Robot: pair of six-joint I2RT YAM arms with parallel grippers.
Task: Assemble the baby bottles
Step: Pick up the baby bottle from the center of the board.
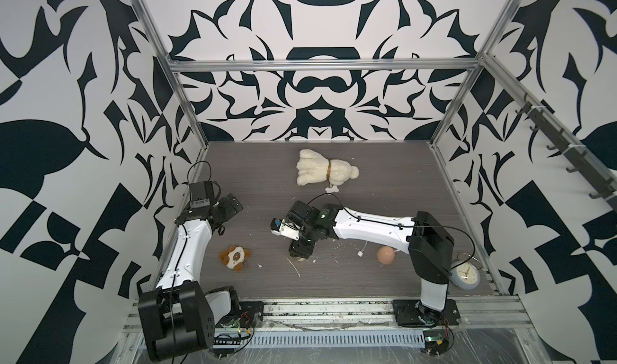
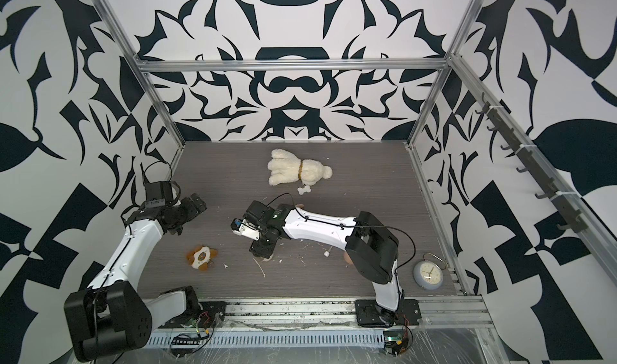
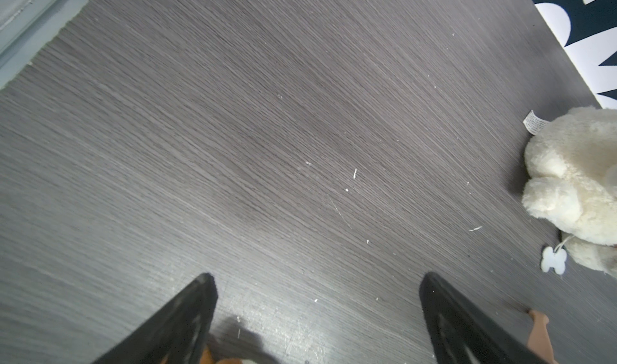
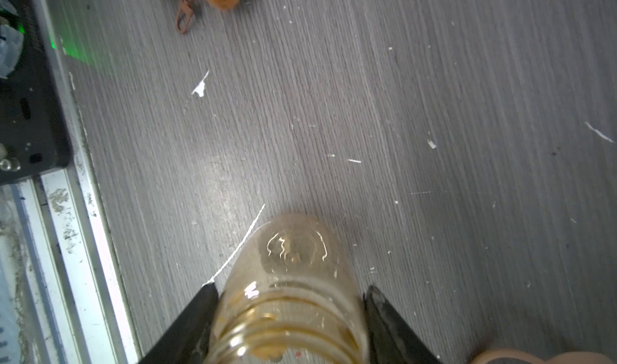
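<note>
- Spanning the whole cell floor: grey wood-grain table (image 1: 267, 165), flecked with white scraps, patterned walls on three sides
- Right arm (image 1: 370, 227) reaches across mid-table toward the left; right gripper (image 4: 290, 288) points down, its two fingers pressed on either side of the bottle (image 4: 288, 309) near the threaded neck, gripping it
- Left arm (image 1: 187, 245) bent up along the left edge; left gripper (image 3: 317, 275) spread wide over bare table, nothing between the fingers
- Dog (image 1: 320, 172), cream plush, lies at far middle, well apart from both grippers
- Clock (image 1: 464, 272) lies near the right arm's base, front right
- Toy (image 1: 234, 256), orange and white, front left, between left arm and right gripper
- Cap (image 1: 385, 255), peach egg shape, on the table just in front of the right forearm
- Bottle amber and clear, mouth toward the wrist camera, base toward the table; cannot tell whether it touches
- Ring (image 2: 298, 206): only a peach sliver shows past the right forearm, near the tag; rest hidden
- Straw (image 1: 364, 248), thin white tube with a small end piece, lies between gripper and cap
- Tag (image 1: 331, 188), white bone shape, on a cord just beside the dog
</note>
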